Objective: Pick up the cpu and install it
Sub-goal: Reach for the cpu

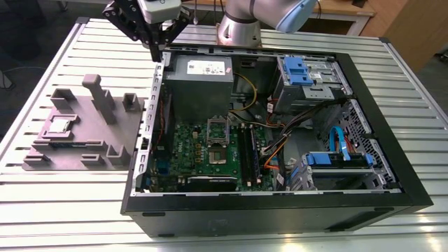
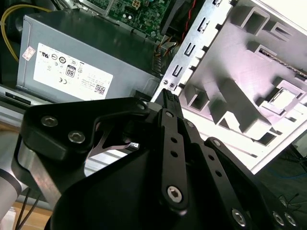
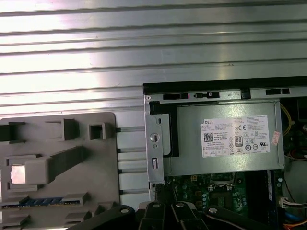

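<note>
Hovering the end effector (image 1: pixel 157 52), closed on nothing, above the computer case (image 1: pixel 280 210) at its power supply (image 1: pixel 199 79) corner. Seems the approach step: leaves the cpu (image 1: pixel 60 125) seated in the grey holder (image 1: pixel 94 135) just outside the case. Calls for opening up and squaring over it.

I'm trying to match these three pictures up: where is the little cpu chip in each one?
Exterior view: cpu on the grey plate, at the exterior view's left of the case.
Second wrist view: cpu in the plate's square recess.
First wrist view: cpu on the same plate.
Shared landmark: the white-labelled power supply.
</note>
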Controlling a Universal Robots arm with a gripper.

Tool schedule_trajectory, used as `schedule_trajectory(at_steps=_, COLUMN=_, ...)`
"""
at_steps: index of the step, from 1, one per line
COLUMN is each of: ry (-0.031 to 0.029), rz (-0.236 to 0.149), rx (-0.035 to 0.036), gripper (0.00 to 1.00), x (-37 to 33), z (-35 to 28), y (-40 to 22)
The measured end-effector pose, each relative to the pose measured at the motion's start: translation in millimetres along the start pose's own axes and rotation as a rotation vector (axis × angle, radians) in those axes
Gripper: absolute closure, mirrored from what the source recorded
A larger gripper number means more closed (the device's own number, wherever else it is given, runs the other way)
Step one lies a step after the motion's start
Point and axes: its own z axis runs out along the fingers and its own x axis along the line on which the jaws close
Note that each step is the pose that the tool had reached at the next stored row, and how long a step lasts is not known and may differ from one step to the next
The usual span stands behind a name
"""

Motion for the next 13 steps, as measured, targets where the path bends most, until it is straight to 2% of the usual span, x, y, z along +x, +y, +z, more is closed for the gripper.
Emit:
schedule_trajectory(at_steps=1, ry=0.0001, rz=0.000, rx=0.0000, gripper=0.90, x=0.0, z=0.0, y=0.0)
schedule_trajectory(at_steps=3, ry=0.0001, rz=0.000, rx=0.0000, gripper=0.90, x=4.4, z=-0.1, y=-0.3)
schedule_trajectory(at_steps=13, ry=0.0001, rz=0.000, rx=0.0000, gripper=0.90, x=6.2, z=-0.1, y=-0.5)
